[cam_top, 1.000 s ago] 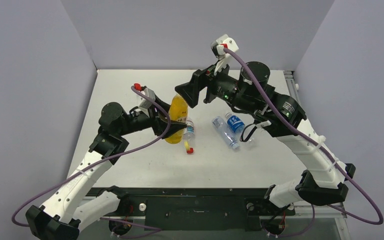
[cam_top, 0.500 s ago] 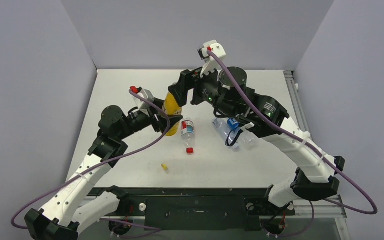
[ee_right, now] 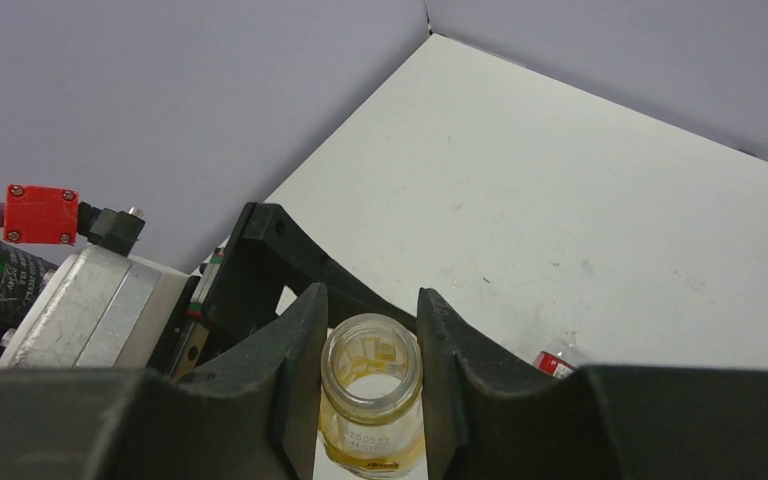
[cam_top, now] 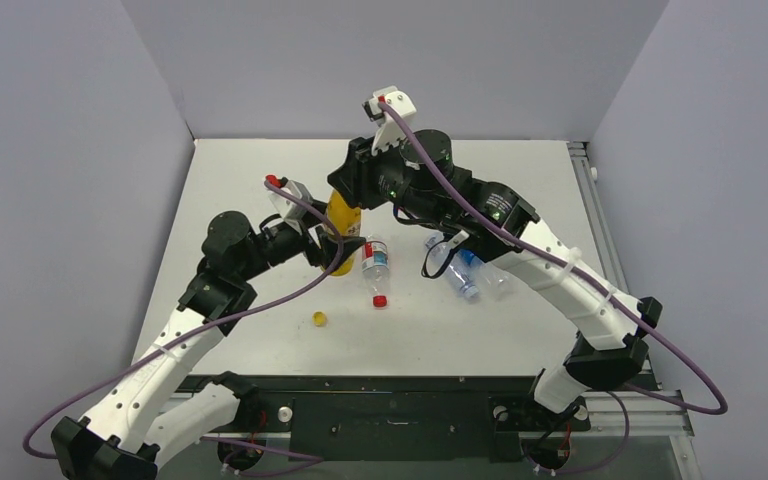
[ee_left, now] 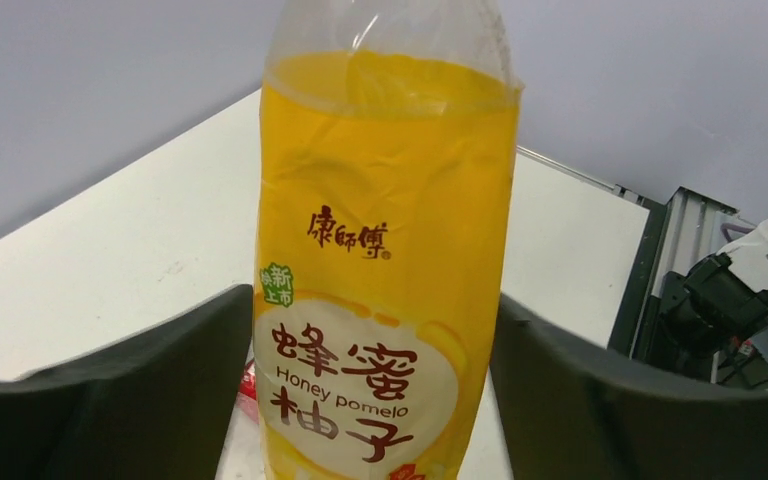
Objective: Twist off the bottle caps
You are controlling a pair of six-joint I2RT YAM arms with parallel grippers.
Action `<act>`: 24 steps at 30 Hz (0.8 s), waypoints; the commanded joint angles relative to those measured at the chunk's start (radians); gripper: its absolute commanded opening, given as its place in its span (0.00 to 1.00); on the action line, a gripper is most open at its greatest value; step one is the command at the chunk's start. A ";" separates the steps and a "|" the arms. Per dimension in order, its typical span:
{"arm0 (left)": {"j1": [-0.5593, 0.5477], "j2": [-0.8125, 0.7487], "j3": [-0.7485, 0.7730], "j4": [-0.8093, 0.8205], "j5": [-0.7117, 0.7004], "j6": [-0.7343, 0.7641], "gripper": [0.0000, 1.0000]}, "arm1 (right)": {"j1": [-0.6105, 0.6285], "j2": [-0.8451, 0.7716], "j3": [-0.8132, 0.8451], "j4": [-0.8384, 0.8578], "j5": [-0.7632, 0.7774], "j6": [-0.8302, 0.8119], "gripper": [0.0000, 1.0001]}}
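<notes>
The yellow-orange juice bottle [cam_top: 343, 214] stands upright with my left gripper [cam_top: 344, 246] opening around its labelled body [ee_left: 385, 230]. Its neck [ee_right: 372, 372] is open, with no cap on it. My right gripper [ee_right: 372, 306] comes down from above and is shut on that bare neck. The yellow cap [cam_top: 319, 318] lies loose on the table, in front of the bottle. A clear bottle with a red-white label [cam_top: 374, 262] lies on its side next to the juice bottle, its red cap [cam_top: 380, 300] still on.
Two more clear bottles [cam_top: 463, 280] lie side by side under my right forearm, one with a blue label and partly hidden. The grey walls close in the white table [cam_top: 260, 170] at the back and sides.
My right gripper swung left and down from beside the bottle top onto the open neck and shut there. The yellow cap dropped to the table and came to rest in front.
</notes>
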 commanded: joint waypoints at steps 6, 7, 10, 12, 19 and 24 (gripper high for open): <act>-0.003 -0.008 0.031 -0.103 -0.172 0.073 0.97 | -0.115 0.010 0.004 0.018 0.041 -0.075 0.00; -0.001 -0.011 0.027 -0.125 -0.203 0.082 0.97 | -0.125 0.014 -0.001 0.033 0.057 -0.098 0.00; 0.001 -0.028 0.007 -0.191 -0.274 0.117 0.97 | -0.159 0.035 -0.034 0.084 0.121 -0.163 0.00; 0.003 -0.039 -0.011 -0.216 -0.319 0.137 0.97 | -0.180 0.068 -0.048 0.134 0.166 -0.210 0.00; 0.007 -0.049 -0.012 -0.295 -0.358 0.194 0.97 | -0.289 0.206 -0.072 0.351 0.214 -0.271 0.00; 0.009 -0.047 0.008 -0.340 -0.305 0.214 0.97 | -0.357 0.347 -0.070 0.509 0.239 -0.238 0.00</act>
